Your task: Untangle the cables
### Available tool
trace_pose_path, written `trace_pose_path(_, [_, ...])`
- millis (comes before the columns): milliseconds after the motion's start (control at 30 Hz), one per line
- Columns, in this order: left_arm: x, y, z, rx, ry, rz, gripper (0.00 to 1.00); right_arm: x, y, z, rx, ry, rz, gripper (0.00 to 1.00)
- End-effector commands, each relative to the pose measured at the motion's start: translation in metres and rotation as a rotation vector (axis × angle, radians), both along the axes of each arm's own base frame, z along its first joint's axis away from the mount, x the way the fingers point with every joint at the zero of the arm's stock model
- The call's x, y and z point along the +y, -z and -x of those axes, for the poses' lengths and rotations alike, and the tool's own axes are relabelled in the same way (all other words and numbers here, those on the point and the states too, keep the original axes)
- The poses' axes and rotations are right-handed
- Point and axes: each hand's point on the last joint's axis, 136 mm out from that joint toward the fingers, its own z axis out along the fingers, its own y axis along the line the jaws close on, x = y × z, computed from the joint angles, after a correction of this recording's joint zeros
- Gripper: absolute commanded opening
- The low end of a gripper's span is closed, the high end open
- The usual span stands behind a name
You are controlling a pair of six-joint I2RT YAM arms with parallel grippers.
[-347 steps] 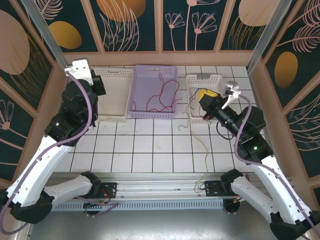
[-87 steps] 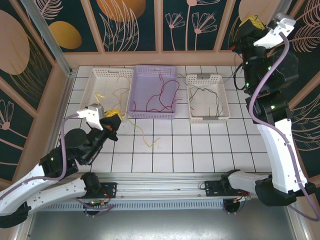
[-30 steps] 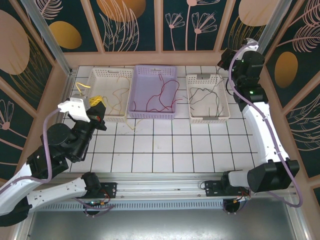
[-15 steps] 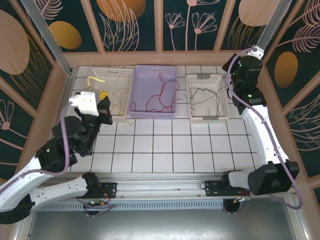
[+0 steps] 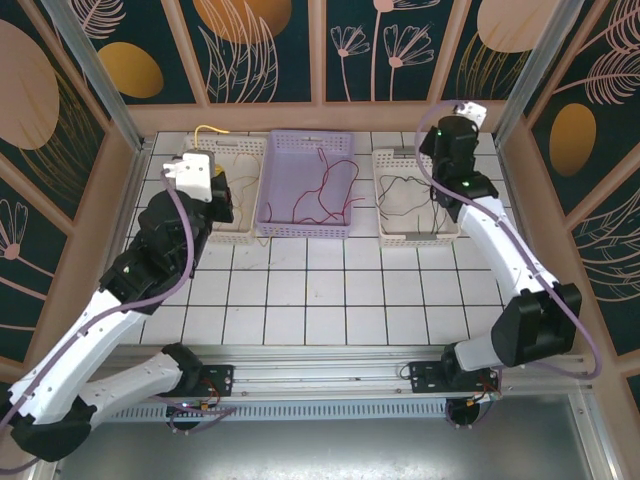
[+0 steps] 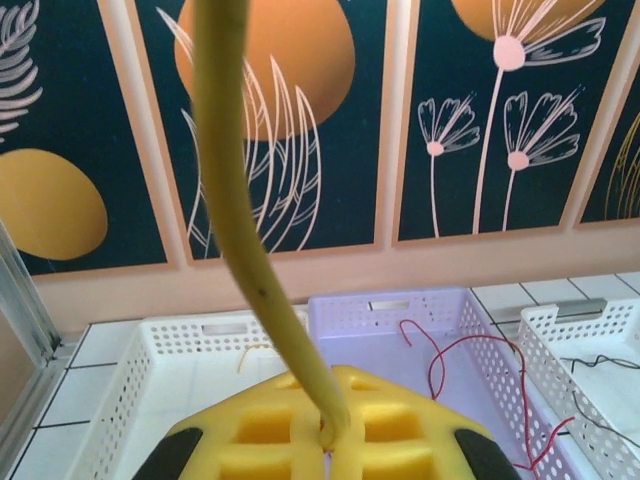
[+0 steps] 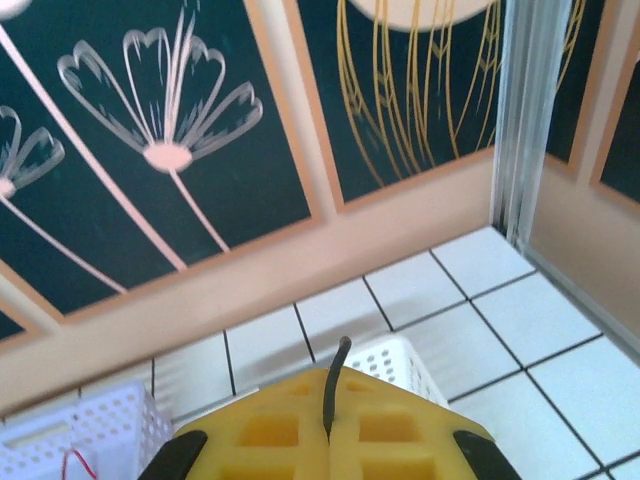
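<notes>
Yellow foam pads of your left fingers (image 6: 265,428) are clenched on the yellow cable (image 6: 228,170), which climbs from the pinch and arcs up out of frame. From above, its loop shows over the far rim of the left white basket (image 5: 240,140). Your right fingers (image 7: 270,430) are clamped on the black cable (image 7: 337,375). A short stub pokes up between the pads, and the rest of it is hidden below them.

Sorting by colour looks nearly done. The red cables (image 5: 325,180) lie in the purple basket (image 5: 266,190), and more black strands lie in the right white basket (image 5: 418,238), under your right hand.

The step in hand appears to be dropping each held wire into its own basket:
- On the left, bring the wrist low over the middle of the basket before you release. A wire this thin will likely spring, so let the standing loop fold inside the walls, not over them onto the tiled counter (image 5: 330,290).
- Steer the loop away from the purple basket just beside it.
- On the right, you cannot tell whether the held strand is free of those already lying there, so lower it straight down rather than dragging sideways.
- Release one hand at a time and check that nothing hangs over a rim
</notes>
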Motion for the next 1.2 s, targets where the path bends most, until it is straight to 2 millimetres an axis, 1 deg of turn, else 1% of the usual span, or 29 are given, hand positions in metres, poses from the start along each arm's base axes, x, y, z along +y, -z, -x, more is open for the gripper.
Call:
trace_pose_path(0, [0.0,-0.009,-0.009,-0.022,0.033,0.072,0.0,-0.001,0.025,-0.005,0.045,0.022,0.022,0.0])
trace_pose_path(100, [0.009,-0.007,-0.019,-0.013,0.007,0.084,0.0,0.005,0.042,-0.006,0.074,0.003,0.011,0.0])
trace_pose_path(267, [0.031,0.0,-0.039,0.013,-0.054,0.105,0.0,0.013,0.087,-0.008,0.177,-0.016,-0.014,0.0])
trace_pose_path(367, [0.045,-0.004,-0.047,0.009,-0.093,0.131,0.0,0.017,0.115,-0.006,0.234,-0.027,-0.031,0.0])
trace_pose_path(500, [0.058,-0.007,-0.057,0.01,-0.139,0.149,0.0,0.022,0.157,-0.008,0.335,-0.037,-0.032,0.0])
trace_pose_path(567, [0.065,-0.009,-0.062,0.012,-0.165,0.153,0.0,0.025,0.175,-0.009,0.386,-0.045,-0.032,0.0])
trace_pose_path(633, [0.076,-0.014,-0.065,0.006,-0.207,0.156,0.0,0.03,0.187,-0.01,0.42,-0.066,-0.042,0.0])
trace_pose_path(767, [0.098,-0.019,-0.071,0.0,-0.289,0.16,0.0,0.037,0.196,-0.009,0.447,-0.107,-0.064,0.01])
trace_pose_path(900, [0.112,-0.01,-0.083,0.022,-0.352,0.155,0.0,0.044,0.189,-0.007,0.437,-0.152,-0.101,0.23])
trace_pose_path(967, [0.116,-0.004,-0.089,0.031,-0.367,0.156,0.0,0.047,0.184,-0.005,0.434,-0.175,-0.111,0.31])
trace_pose_path(1033, [0.119,0.003,-0.096,0.045,-0.375,0.153,0.0,0.048,0.182,-0.003,0.434,-0.183,-0.112,0.37])
trace_pose_path(1167, [0.121,0.019,-0.112,0.082,-0.392,0.14,0.0,0.048,0.177,0.002,0.428,-0.192,-0.119,0.41])
